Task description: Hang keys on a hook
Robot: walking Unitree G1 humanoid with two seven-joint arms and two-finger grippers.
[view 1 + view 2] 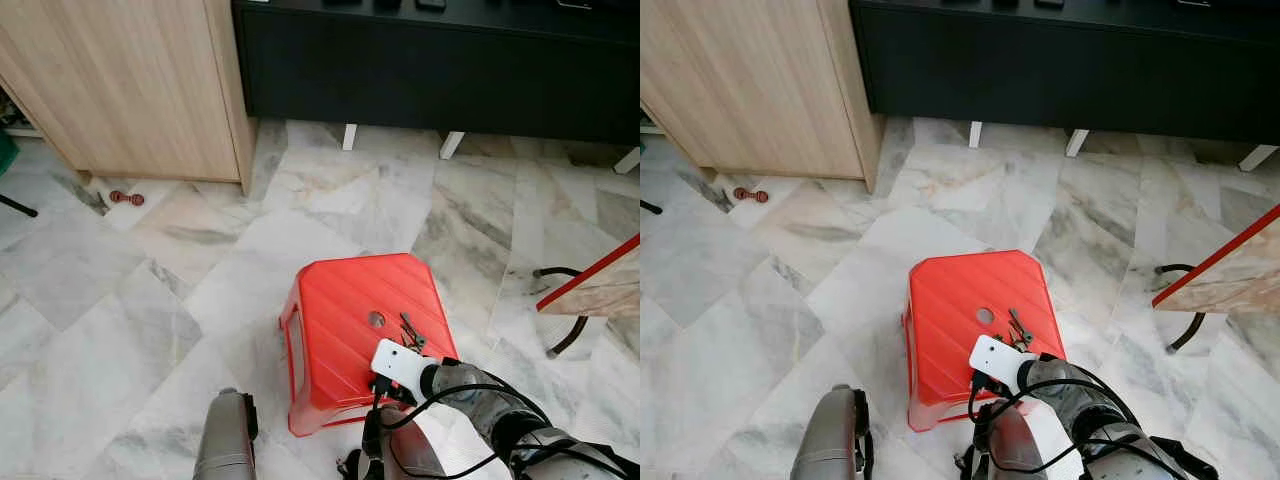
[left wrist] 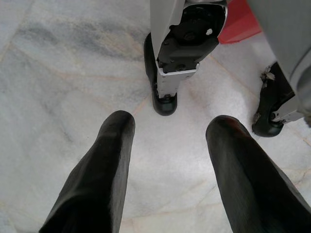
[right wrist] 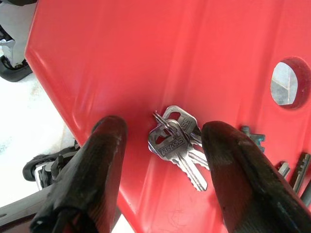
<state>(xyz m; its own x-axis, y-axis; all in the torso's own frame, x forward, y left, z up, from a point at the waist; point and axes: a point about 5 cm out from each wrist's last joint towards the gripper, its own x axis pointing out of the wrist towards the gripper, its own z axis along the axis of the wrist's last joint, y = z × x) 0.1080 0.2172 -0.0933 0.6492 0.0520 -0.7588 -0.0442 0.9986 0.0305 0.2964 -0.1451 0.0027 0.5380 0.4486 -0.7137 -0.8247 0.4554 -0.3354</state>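
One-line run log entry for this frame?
phase: pre-grasp | right end effector: open, fingers straddling keys | keys: flat on red stool, ungrasped | left end effector: open, idle above floor

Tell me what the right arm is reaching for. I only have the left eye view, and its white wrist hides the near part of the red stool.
Observer: A bunch of silver keys lies on the red stool, between the open fingers of the right gripper.
Operator: Has it grabbed them?
Observer: Not yet. The wrist view shows a gap between the left black finger and the keys, which lie flat on the stool.
Operator: And the other arm?
Observer: The left gripper hangs open over the marble floor, next to the robot's own foot.
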